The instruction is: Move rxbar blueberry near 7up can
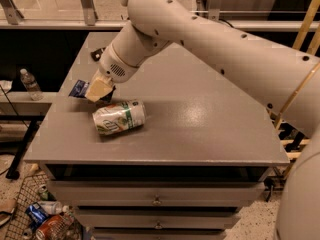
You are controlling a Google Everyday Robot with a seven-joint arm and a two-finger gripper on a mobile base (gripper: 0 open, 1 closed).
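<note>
The 7up can (119, 117), white with a green band, lies on its side on the grey table (200, 124) near the front left. The rxbar blueberry (78, 89), a dark blue wrapper, sticks out to the left of my gripper (100, 90), just behind and left of the can. My gripper is opening at the bar's right end, low over the table, a short gap from the can. Most of the bar is hidden by the tan finger (97, 89).
A small black object (96, 53) lies at the back left of the table, partly behind my arm. A water bottle (30, 83) stands on a ledge to the left. A wire basket of cans (45, 224) sits on the floor. Drawers (157, 200) are below the table.
</note>
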